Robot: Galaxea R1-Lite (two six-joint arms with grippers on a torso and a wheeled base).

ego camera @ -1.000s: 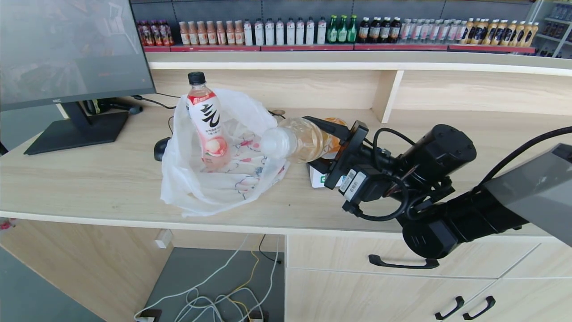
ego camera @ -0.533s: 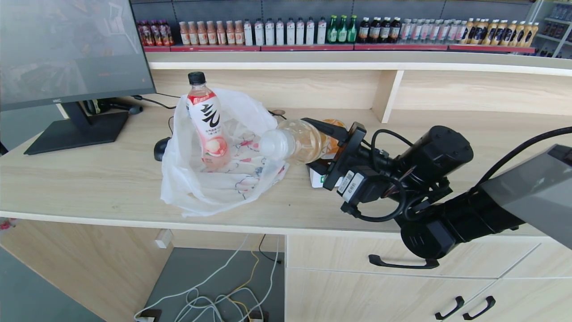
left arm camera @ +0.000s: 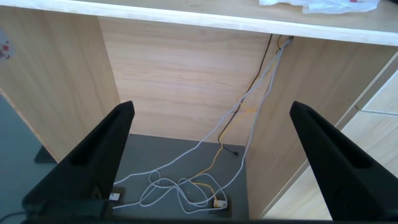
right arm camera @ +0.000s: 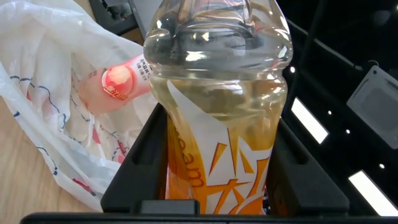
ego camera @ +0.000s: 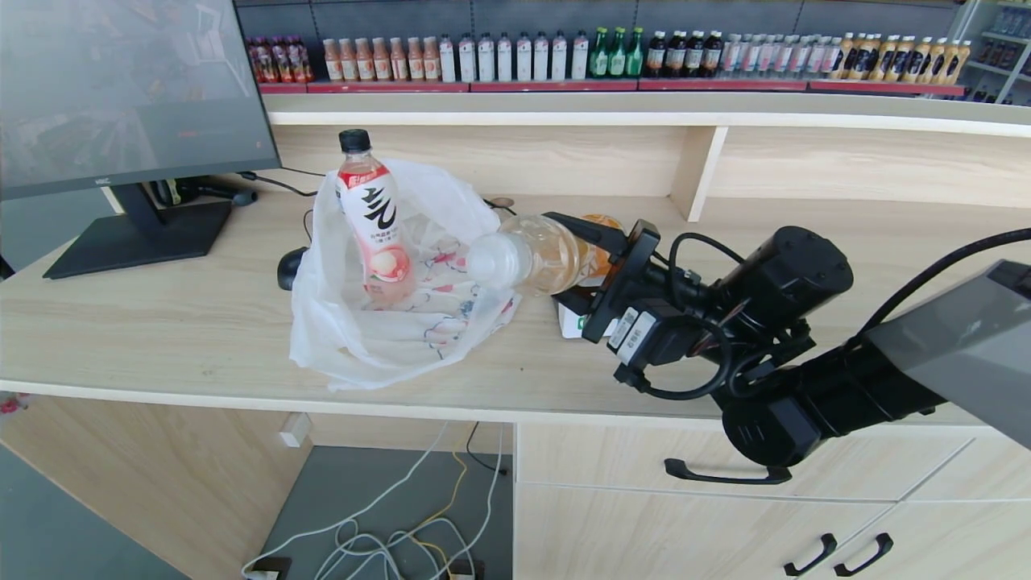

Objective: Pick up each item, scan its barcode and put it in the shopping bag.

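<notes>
My right gripper [ego camera: 581,254] is shut on a clear bottle of pale yellow drink with an orange label [ego camera: 538,253], held on its side above the counter, its cap toward the white plastic shopping bag [ego camera: 387,322]. In the right wrist view the bottle [right arm camera: 219,118] sits between the black fingers [right arm camera: 140,162]. A pink peach drink bottle [ego camera: 372,225] with a black cap stands upright in the bag, and the right wrist view has it [right arm camera: 118,84] behind the bag's plastic [right arm camera: 43,112]. My left gripper [left arm camera: 211,155] hangs open in front of the counter's edge, holding nothing.
A monitor [ego camera: 121,89] on a black stand is at the counter's back left, a dark mouse [ego camera: 288,267] beside the bag. A white and green box [ego camera: 581,321] lies under my right wrist. A wooden divider [ego camera: 694,171] rises behind. Cables [left arm camera: 205,180] lie on the floor.
The right gripper and its bottle have shifted slightly left toward the bag since a second ago; nothing has moved in the last half second.
</notes>
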